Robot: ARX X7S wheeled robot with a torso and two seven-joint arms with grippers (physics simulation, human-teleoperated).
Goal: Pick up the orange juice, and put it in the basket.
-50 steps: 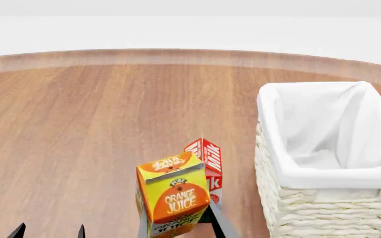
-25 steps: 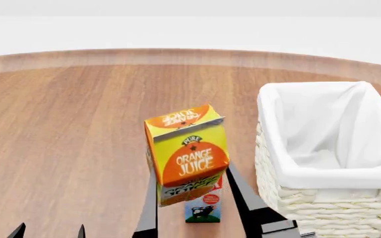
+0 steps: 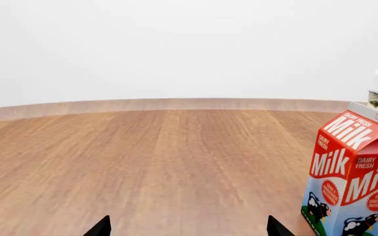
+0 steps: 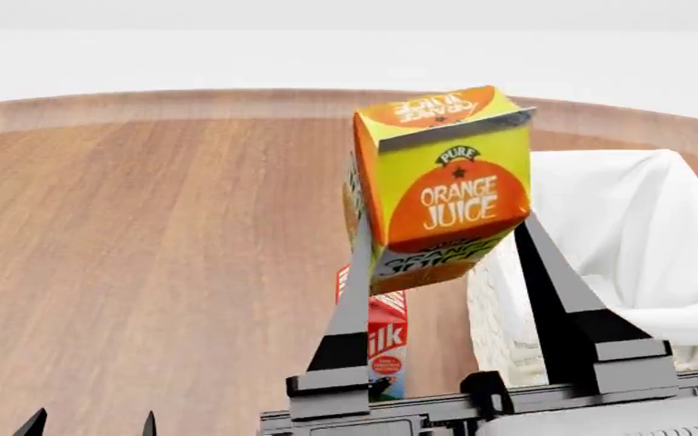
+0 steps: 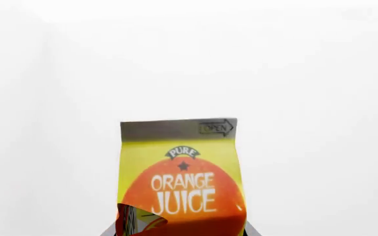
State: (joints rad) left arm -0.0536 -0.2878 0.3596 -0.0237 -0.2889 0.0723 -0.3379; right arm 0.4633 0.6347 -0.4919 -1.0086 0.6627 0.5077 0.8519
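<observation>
Nearest, our left gripper [image 4: 92, 423] idle, fingers apart, empty; our right gripper [image 4: 440, 232] clamps the orange juice [image 4: 443, 182] aloft, tilted, left of the basket [image 4: 501, 300]; slipping, it may topple the milk [image 4: 383, 341] below or clip the rim.

Head looks down; left wrist low (both see milk carton [image 3: 351, 178]).

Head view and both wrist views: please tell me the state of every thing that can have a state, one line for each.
orange juice: held off the table, tilted, clamped in the right pincer.
right pincer: shut on the carton's two sides.
left pincer: open, holds nothing.
milk carton: upright on the table, untouched.
basket: upright; nothing visible in the part shown.
</observation>
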